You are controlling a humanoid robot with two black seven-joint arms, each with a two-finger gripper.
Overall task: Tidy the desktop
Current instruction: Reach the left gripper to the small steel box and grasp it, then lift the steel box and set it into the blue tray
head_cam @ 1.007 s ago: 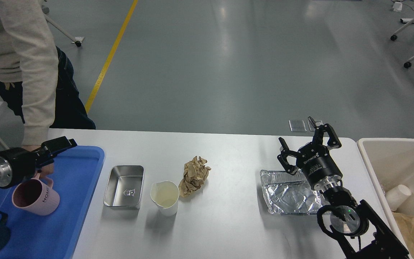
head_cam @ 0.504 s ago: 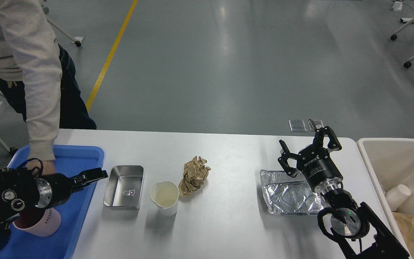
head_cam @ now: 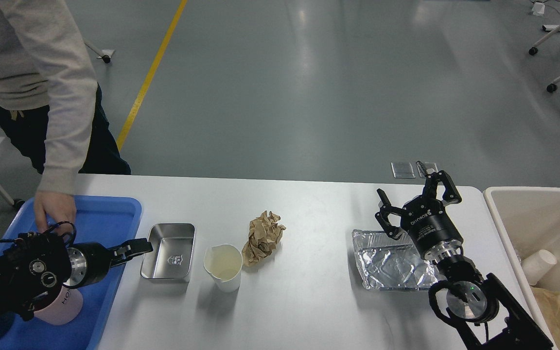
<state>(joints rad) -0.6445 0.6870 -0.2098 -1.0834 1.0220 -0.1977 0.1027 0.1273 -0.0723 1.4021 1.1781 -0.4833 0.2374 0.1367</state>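
Note:
The white desktop (head_cam: 309, 296) carries a steel tin (head_cam: 168, 253), a white paper cup (head_cam: 222, 267), a crumpled brown paper (head_cam: 262, 237) and a crinkled foil tray (head_cam: 391, 266). My left gripper (head_cam: 136, 247) points right, its tip at the tin's left rim, over the edge of the blue tray (head_cam: 105, 214). Its fingers read as one dark mass. My right gripper (head_cam: 412, 187) is open and empty, raised over the foil tray's far edge.
A pink mug (head_cam: 63, 305) stands in the blue tray, partly behind my left arm. A person's hand (head_cam: 54, 214) reaches into that tray. A cream bin (head_cam: 542, 214) at the right holds a white cup (head_cam: 538, 265) and brown paper.
My left arm has swung down and right, from above the pink mug to the tin's left rim. The person's hand has shifted in the tray. The right gripper has barely moved.

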